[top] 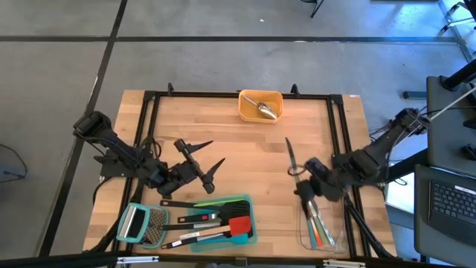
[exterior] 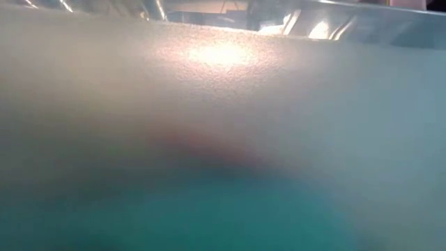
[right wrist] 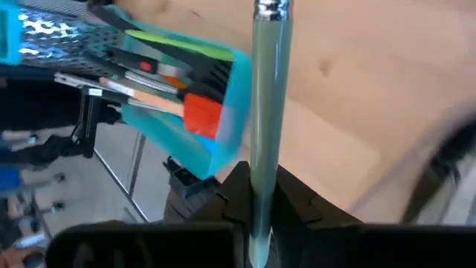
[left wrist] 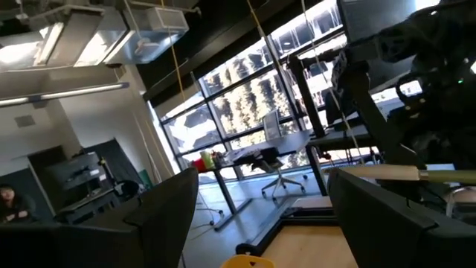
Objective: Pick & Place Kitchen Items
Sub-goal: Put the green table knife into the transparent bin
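Teal-handled utensil point(right wrist: 265, 112) pinched in right gripper point(right wrist: 256, 205); left gripper point(top: 199, 165) spread wide, empty.

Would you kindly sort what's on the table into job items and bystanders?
Job items: green-handled utensil in the right gripper; red turner; black turner; silver scoop; clear container.
Bystanders: grater; orange container; teal tray.
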Robot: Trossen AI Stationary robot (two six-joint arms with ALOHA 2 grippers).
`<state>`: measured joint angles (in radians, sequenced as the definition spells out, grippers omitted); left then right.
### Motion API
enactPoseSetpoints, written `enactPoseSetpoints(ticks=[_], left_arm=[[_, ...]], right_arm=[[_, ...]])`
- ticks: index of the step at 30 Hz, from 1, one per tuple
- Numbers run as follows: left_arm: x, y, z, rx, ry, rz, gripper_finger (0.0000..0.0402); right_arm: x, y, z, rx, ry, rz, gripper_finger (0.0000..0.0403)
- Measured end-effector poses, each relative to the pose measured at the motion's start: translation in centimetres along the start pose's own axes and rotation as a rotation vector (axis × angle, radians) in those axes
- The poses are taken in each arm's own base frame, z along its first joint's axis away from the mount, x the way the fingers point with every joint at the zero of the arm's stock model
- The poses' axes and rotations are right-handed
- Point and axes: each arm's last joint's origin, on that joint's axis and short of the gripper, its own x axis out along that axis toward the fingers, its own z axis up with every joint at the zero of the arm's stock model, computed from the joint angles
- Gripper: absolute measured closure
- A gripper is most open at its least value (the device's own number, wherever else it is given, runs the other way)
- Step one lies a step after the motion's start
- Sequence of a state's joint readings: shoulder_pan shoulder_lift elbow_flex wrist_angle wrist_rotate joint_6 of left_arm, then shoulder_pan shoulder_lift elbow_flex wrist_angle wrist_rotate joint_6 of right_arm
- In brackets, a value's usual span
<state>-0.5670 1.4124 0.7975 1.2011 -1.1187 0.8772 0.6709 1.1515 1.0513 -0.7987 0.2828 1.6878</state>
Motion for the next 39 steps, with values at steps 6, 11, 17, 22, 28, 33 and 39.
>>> enactPoseSetpoints(ticks=[6, 11, 17, 22, 28, 33, 39], left_arm=[[-0.4, 0.2, 0.4, -0.002, -0.013, -0.009, 0.0105], [-0.6, 0.3, 0.7, -0.008, -0.044, -0.024, 0.0105], [-0.6, 0.3, 0.9, -0.009, -0.083, -0.051, 0.0105], [-0.6, 0.3, 1.0, -0.022, -0.123, -0.072, 0.0105], [-0.6, 0.3, 1.2, -0.025, -0.154, -0.09, 0.0105], [-0.7, 0.3, 1.2, -0.015, -0.156, -0.091, 0.0105], [-0.7, 0.3, 1.2, 0.0, -0.149, -0.087, 0.0105]], right_arm=[[0.3, -0.5, -4.6, 0.157, 0.07, -0.139, 0.0375], [1.7, -0.9, -8.4, 0.254, 0.16, -0.253, 0.0375], [2.5, -1.4, -12.2, 0.334, 0.273, -0.433, 0.0375], [2.9, -1.7, -13.3, 0.364, 0.343, -0.52, 0.0375], [3.6, -2.0, -12.6, 0.367, 0.315, -0.557, 0.0375], [5.1, -3.0, -11.9, 0.381, 0.351, -0.6, 0.0375], [6.9, -4.0, -11.2, 0.376, 0.399, -0.587, 0.0375]])
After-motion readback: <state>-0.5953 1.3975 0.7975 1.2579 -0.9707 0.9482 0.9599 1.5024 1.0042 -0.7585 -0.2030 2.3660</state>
